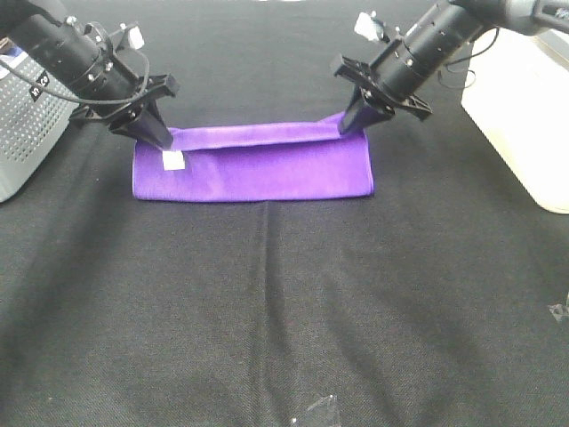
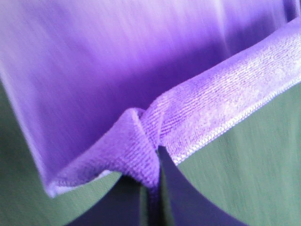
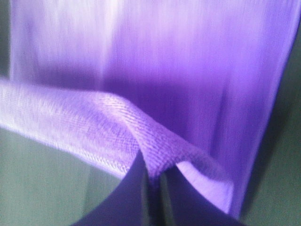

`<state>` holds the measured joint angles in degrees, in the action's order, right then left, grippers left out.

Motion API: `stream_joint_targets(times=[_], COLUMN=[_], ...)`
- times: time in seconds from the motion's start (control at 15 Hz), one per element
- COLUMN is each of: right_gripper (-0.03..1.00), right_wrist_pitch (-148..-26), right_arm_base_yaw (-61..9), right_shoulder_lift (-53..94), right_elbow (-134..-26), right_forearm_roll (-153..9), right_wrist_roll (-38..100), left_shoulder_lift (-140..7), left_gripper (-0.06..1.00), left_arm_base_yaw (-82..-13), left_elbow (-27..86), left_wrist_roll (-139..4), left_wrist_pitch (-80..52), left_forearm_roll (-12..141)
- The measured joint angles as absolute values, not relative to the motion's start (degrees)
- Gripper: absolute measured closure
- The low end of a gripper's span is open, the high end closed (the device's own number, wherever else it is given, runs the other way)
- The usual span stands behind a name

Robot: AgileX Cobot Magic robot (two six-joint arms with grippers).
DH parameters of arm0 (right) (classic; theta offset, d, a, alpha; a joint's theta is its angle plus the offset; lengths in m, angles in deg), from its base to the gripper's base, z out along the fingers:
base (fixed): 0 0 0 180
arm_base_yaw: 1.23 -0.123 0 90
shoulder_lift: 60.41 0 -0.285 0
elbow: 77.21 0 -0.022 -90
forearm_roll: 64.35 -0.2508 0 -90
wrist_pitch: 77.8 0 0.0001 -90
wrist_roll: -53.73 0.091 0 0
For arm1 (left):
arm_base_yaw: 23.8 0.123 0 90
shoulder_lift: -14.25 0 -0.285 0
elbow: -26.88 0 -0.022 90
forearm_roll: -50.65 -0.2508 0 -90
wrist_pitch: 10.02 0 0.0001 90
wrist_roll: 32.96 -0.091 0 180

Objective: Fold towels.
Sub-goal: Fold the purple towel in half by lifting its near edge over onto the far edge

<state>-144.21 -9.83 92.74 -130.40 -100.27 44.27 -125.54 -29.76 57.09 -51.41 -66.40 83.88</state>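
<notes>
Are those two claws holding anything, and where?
Yes: the purple towel. The left gripper pinches its far edge near one corner, the right gripper near the other.

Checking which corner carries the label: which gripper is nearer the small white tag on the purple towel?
Left. The left gripper pinches the towel edge right beside the white tag; the right gripper grips the opposite end, across the towel's length.

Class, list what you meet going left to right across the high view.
Grey bin → left gripper → tag → right gripper → white box. The towel spans both grippers, so it is left out.
</notes>
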Motion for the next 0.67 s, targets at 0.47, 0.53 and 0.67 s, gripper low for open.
stream_joint_targets(times=[0.47, 0.53, 0.67], right_gripper=[0.96, 0.96, 0.96], right_wrist_pitch=[-134.5, -134.4, -134.1], right_arm_base_yaw=[-9.8, -9.8, -9.8], right_shoulder_lift=[95.4, 95.4, 96.0], right_elbow=[-132.3, -132.3, -132.4], right_forearm_roll=[-100.4, -100.2, -100.6], right_wrist_roll=[45.8, 45.8, 45.8], left_shoulder_lift=[-128.4, -128.8, -129.4], left_gripper=[0.94, 0.94, 0.94], left_arm_base_yaw=[-29.8, -29.8, -29.8], left_elbow=[57.6, 57.6, 57.6], left_wrist_roll=[-58.6, -59.0, -59.4], left_wrist_pitch=[-57.8, -57.2, -56.1], left_forearm_roll=[88.1, 88.4, 88.5])
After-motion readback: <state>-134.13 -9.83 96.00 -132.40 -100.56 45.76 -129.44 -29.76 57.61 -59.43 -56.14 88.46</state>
